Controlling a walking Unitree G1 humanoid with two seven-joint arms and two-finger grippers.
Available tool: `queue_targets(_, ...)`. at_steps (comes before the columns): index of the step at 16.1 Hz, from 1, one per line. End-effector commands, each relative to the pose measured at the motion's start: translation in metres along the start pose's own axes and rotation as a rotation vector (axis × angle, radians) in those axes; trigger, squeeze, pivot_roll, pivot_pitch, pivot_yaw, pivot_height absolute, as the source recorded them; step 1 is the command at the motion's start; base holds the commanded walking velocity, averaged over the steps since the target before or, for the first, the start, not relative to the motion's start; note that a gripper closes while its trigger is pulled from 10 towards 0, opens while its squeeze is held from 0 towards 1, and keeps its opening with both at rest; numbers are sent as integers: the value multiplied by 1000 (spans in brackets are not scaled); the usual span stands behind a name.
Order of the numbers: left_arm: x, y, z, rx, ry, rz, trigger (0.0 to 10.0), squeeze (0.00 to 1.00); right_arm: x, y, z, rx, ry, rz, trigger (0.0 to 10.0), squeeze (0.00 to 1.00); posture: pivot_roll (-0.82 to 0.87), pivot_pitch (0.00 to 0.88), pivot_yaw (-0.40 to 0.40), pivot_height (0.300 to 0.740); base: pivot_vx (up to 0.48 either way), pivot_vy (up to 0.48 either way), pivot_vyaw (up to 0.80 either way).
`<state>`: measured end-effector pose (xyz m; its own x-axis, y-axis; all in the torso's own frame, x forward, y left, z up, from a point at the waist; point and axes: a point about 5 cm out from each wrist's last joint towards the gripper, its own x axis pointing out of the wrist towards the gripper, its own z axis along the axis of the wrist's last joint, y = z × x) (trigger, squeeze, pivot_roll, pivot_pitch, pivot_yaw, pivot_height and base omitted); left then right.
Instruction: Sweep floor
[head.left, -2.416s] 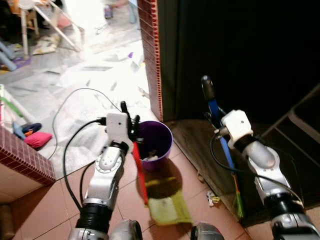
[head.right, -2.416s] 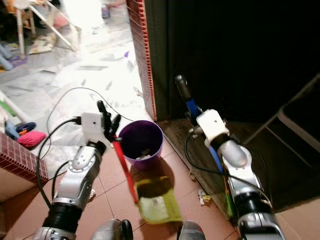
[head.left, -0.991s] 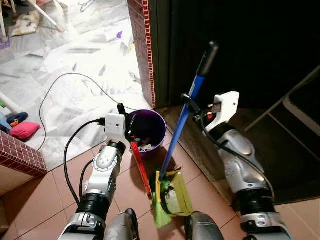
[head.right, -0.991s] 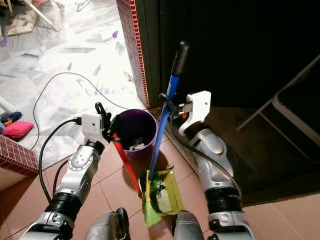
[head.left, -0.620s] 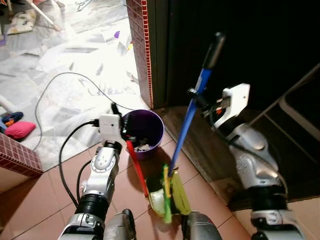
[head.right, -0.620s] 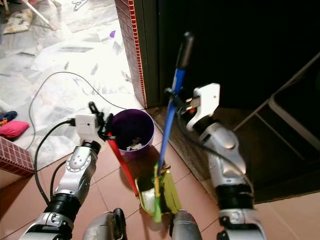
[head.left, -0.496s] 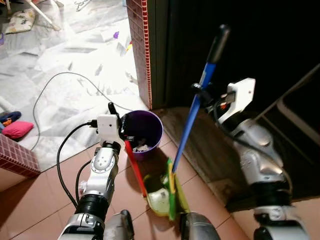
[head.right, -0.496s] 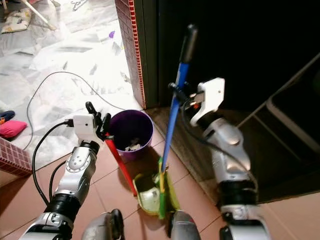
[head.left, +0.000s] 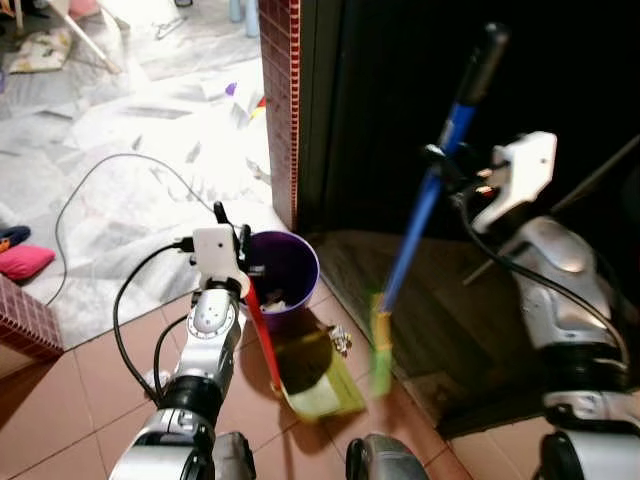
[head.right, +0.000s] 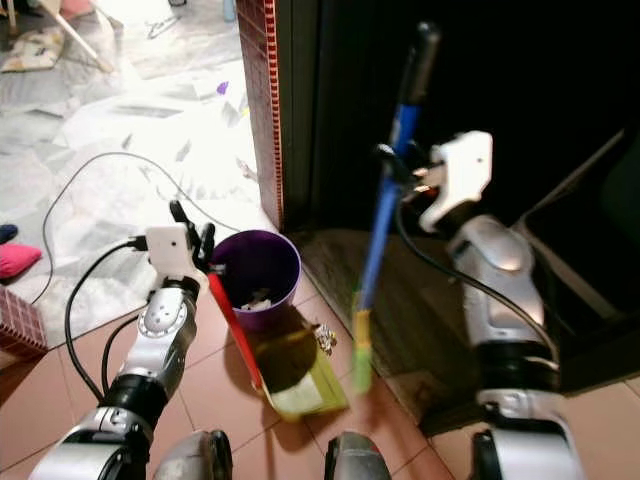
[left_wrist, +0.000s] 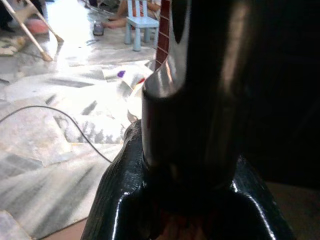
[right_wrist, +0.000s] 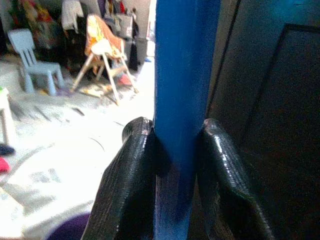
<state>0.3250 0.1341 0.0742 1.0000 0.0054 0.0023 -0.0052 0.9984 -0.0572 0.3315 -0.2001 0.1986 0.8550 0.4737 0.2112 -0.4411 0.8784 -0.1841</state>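
Broom: blue handle with a black grip at the top, tilted, green bristle end blurred and off the tiles, just right of the dustpan. Right end effector is clamped on the blue handle, one black finger on each side, shown clearly in the right wrist view. Right arm raised in front of the dark doorway.

Dustpan: yellow-green pan flat on the terracotta tile floor, red handle slanting up to the left end effector. Left end effector is closed on that red handle; left wrist view is mostly the handle's dark, shiny end close up.

Purple bin: upright, just behind the dustpan, touching or nearly touching its red handle, some pale scraps inside. Small bit of litter on the tiles between dustpan and doorway mat.

Farther out: red brick pillar behind the bin, bright marble floor beyond with a black cable running over it, pink cushion at far left.
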Motion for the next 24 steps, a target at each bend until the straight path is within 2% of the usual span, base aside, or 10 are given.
queue_targets(1, 5, -2, 8, 13, -38, 2, 10000, 0, -9, -9, 2, -49, 0, -9, 10000, 0, -258, 0, -53, 740, 0, 0, 0)
queue_targets(6, 6, -5, 3, 63, -16, -8, 10000, 0, -10, 1, -12, -38, 8, 2, 10000, 0, -266, 0, -28, 740, 0, 0, 0)
queue_targets(8, 4, -2, 0, 84, -9, 14, 10000, 0, -9, 10, -31, -40, 95, 10, 10000, 0, -261, 0, -18, 740, 0, 0, 0)
queue_targets(10, -2, 13, 1, 138, -51, 104, 10000, 0, -7, 37, -43, -3, 90, 125, 10000, 0, -250, 48, 16, 740, 0, 0, 0)
queue_targets(12, -5, 23, 0, 161, -57, 154, 10000, 0, -5, 52, -50, -55, 70, 226, 10000, 0, -214, 77, 12, 740, 0, 0, 0)
queue_targets(15, -3, 26, 5, 143, -73, 173, 10000, 0, 13, 65, -46, 68, 4, 353, 10000, 0, -162, 128, -11, 740, 0, 0, 0)
queue_targets(18, -2, 25, 10, 131, -91, 181, 10000, 0, 30, 73, -42, 83, -70, 368, 10000, 0, -133, 150, -10, 740, 0, 0, 0)
queue_targets(20, -3, 24, 9, 109, -85, 177, 10000, 0, 40, 91, -43, 231, -126, 367, 10000, 0, -121, 155, -7, 740, 0, 0, 0)
queue_targets(22, -4, 24, 6, 111, -69, 163, 10000, 0, 37, 109, -45, 355, -146, 421, 10000, 0, -138, 155, -10, 740, 0, 0, 0)
queue_targets(24, -5, 24, 3, 108, -60, 158, 10000, 0, 34, 110, -42, 458, -165, 426, 10000, 0, -147, 148, -13, 740, 0, 0, 0)
